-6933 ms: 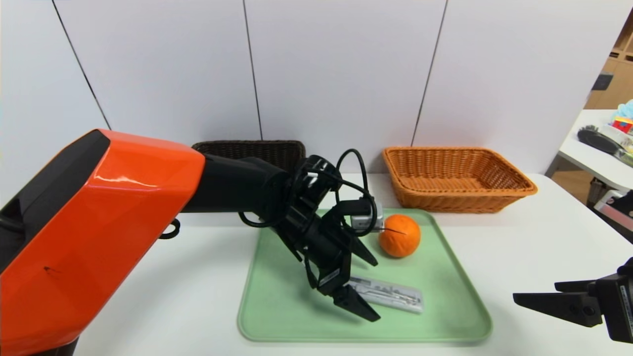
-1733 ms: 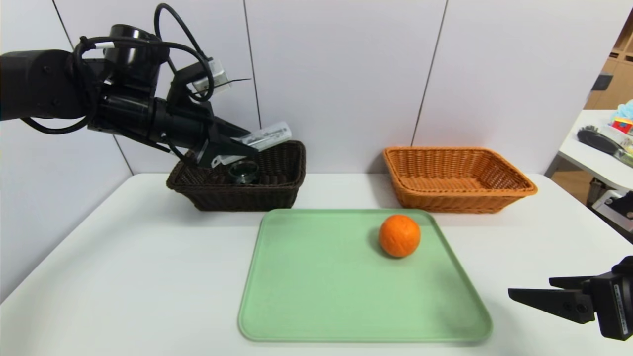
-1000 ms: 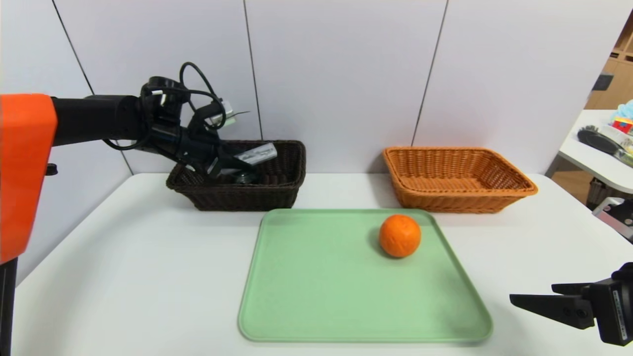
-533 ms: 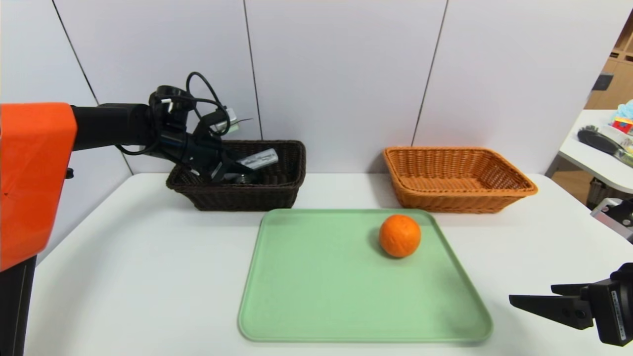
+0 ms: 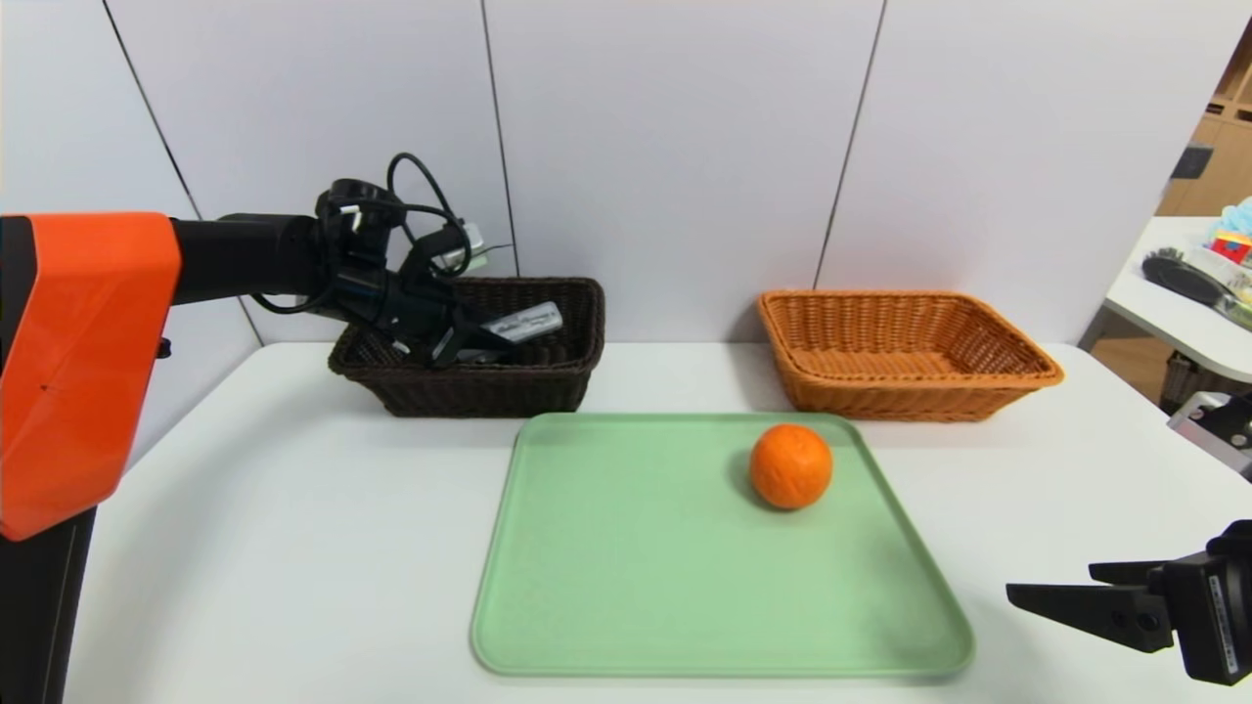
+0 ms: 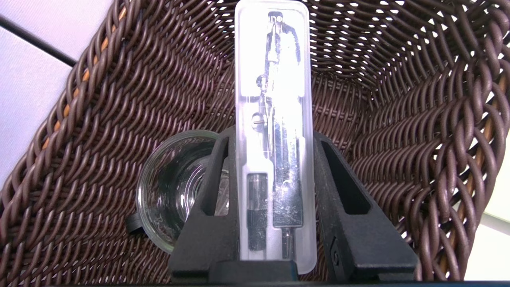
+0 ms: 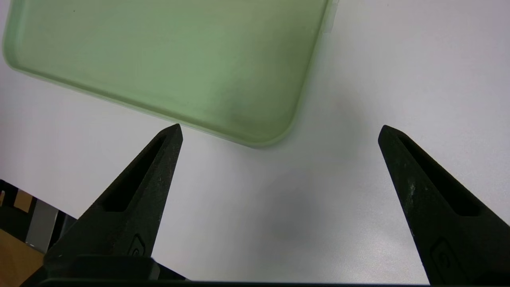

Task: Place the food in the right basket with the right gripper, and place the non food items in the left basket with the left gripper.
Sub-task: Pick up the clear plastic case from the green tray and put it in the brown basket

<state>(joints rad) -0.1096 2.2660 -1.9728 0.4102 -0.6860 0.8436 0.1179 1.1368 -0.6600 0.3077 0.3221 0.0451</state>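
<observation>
Dark wicker basket (image 6: 119, 99) holds glass cup (image 6: 171, 191); left pincer (image 6: 275, 159) pinches case (image 6: 273, 119); right pincer (image 7: 279, 135) spread.

No readable text; print on clear case (image 6: 272, 131) too blurred.

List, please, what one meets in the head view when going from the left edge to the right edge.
Left gripper shut on the clear case over the dark brown basket → green tray → orange → orange-tan basket → right gripper, open above the table.
</observation>
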